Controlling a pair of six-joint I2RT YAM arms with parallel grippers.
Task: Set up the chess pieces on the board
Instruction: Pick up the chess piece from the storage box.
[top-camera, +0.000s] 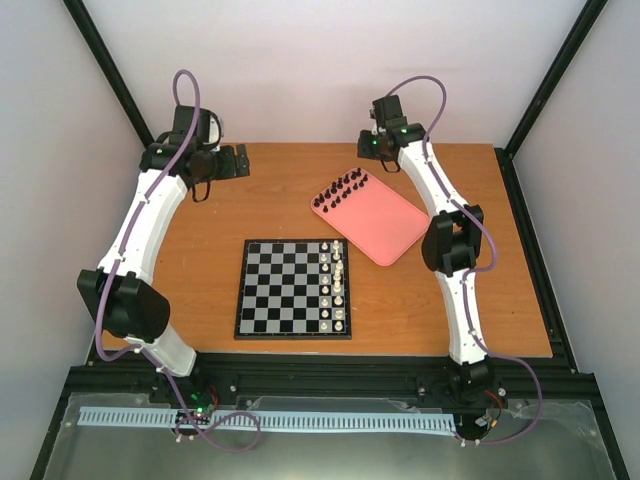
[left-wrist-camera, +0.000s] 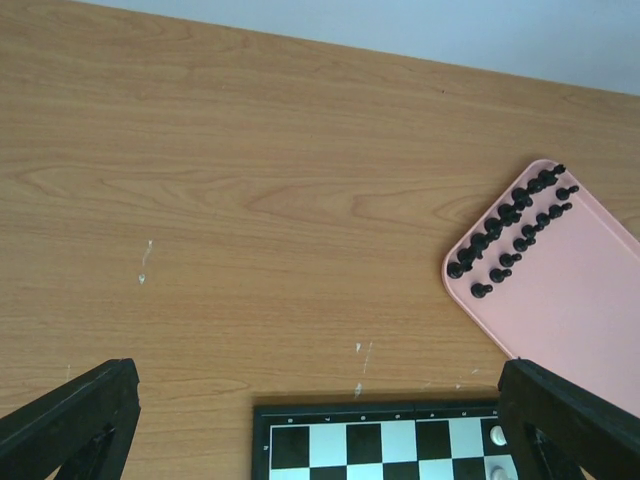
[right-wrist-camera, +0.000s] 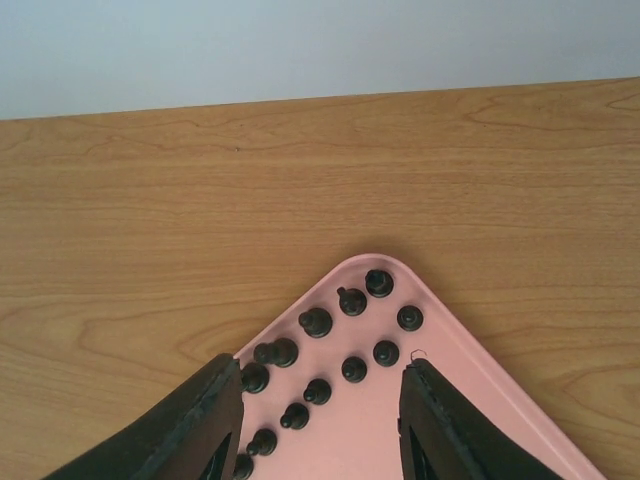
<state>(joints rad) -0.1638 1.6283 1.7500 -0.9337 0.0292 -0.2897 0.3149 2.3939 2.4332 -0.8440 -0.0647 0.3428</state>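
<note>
Pieces first: the black chess pieces (top-camera: 340, 188) all stand in two tight rows along the 11 o'clock edge of a pink tray (top-camera: 390, 230), which lies on the table (top-camera: 200, 230) at about 1 o'clock from the board (top-camera: 275, 290). No black piece is on the board yet. Its 3 o'clock side holds two files of white pieces (top-camera: 338, 285), and the 9 o'clock side is bare squares, so the job looks barely begun.

From where I stand, the right tool (right-wrist-camera: 320, 368) hangs over the tray's far corner. Its two fingers are apart with several pieces well below the gap between them, and neither touches any of them as far as I can see. It holds nothing.

The left tool (left-wrist-camera: 318, 375) is moving at about 10 o'clock over the table, fully spread and empty, looking across bare wood toward the board's far edge.

These pieces (right-wrist-camera: 317, 322) look hard, smooth and nearly weightless, each far smaller than a finger pad. I'd guess one would tip or skate away at the slightest sideways nudge. They stand nearly shoulder to shoulder, so wide jaws could sweep up or knock over a neighbour. The safest hold seems to be from straight above, pinching the head or upper stem of a single piece. Starting with the end piece at the tray's 12 o'clock corner (right-wrist-camera: 379, 283) makes sense, since it has free space on one side.
</note>
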